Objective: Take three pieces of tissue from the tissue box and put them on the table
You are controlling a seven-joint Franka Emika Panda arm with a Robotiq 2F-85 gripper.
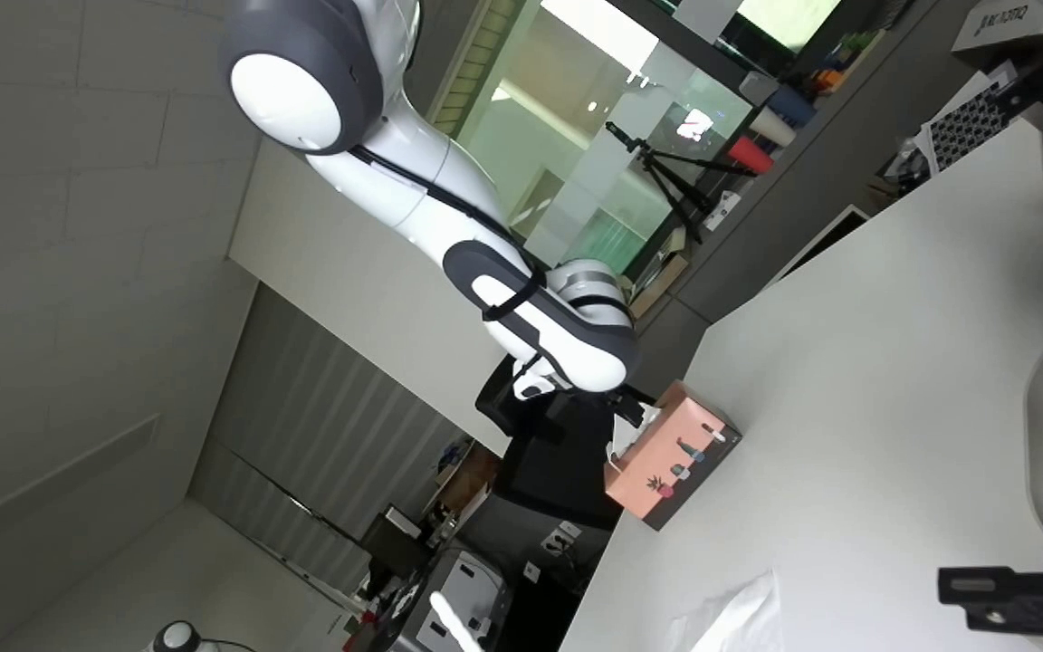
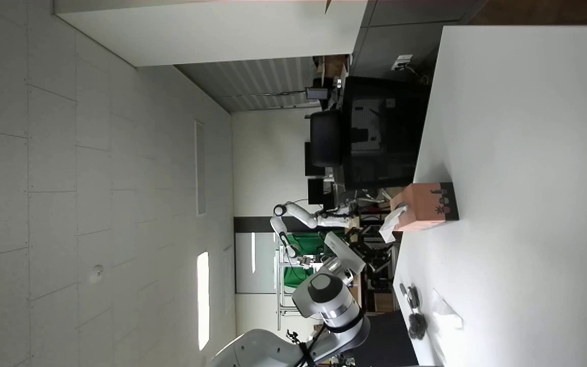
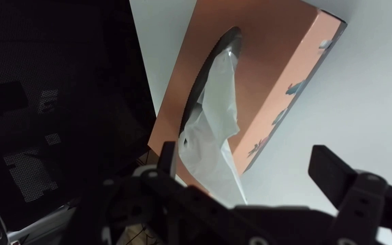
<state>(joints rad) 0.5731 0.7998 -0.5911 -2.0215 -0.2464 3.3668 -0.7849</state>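
The black two-fingered end effector (image 3: 244,154) stood wide and empty near the rectangular salmon-pink cardboard tissue box (image 3: 271,68), probably to straddle the thin white tissue sheet (image 3: 206,156) poking from its top, while crumpled white tissue (image 1: 746,620) lay apart on the flat white counter (image 2: 538,142).
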